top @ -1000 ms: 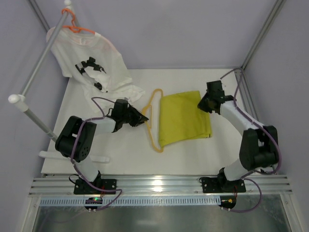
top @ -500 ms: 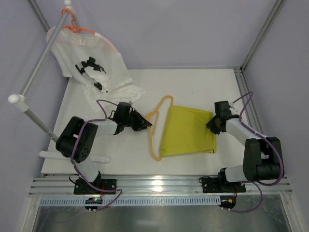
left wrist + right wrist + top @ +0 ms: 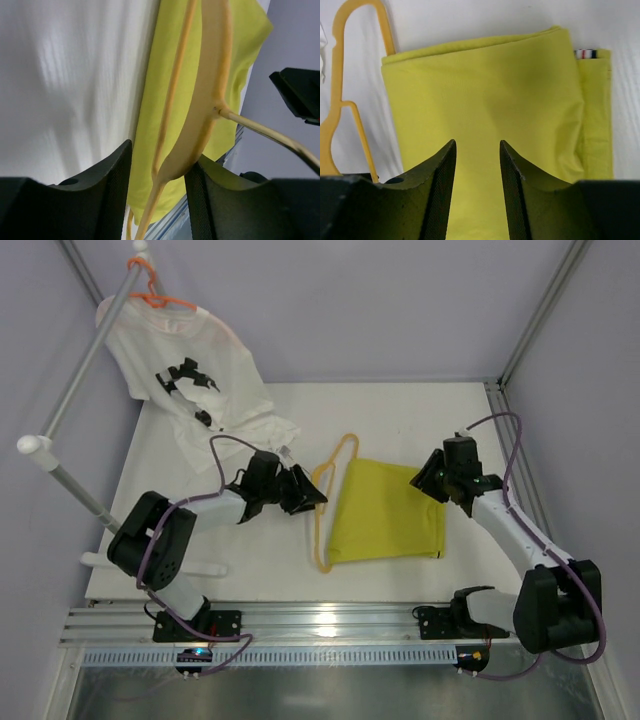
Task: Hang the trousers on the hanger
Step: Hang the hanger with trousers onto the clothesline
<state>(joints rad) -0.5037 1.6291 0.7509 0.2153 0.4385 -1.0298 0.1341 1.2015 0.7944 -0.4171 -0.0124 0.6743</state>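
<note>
Starting at the left pincer point(image 3: 159, 157), its two dark fingers point(image 3: 112, 175) are seen standing partly apart, with the broad neck of the yellow hanger point(image 3: 210, 100) lying in the gap between them. Yellow-green cloth shows through the space beside one finger, so nothing is clamped; whether the other finger touches the plastic cannot be told. From the neck a thin hook point(image 3: 270, 134) runs off toward the right edge of the wrist view. In the overhead view this pincer is placed just left of centre, at the middle of the hanger, whose long bar runs down the frame along the left edge of the trousers point(image 3: 390, 510). The trousers are laid folded flat on the white tabletop point(image 3: 400, 410), slightly right of the middle of the frame; whether any cloth is passed over a bar of the hanger cannot be made out. The right pincer point(image 3: 476, 147) is held over the upper right corner of the trousers, its fingers parted and nothing gripped between them, only the smooth cloth being seen below. A small striped band point(image 3: 585, 53) is exposed at the upper right of that wrist view. Well apart, in the upper left of the overhead frame, a white T-shirt point(image 3: 200, 370) with black print is hung on an orange hanger point(image 3: 165, 298) from a slanted rail point(image 3: 85, 365).
</note>
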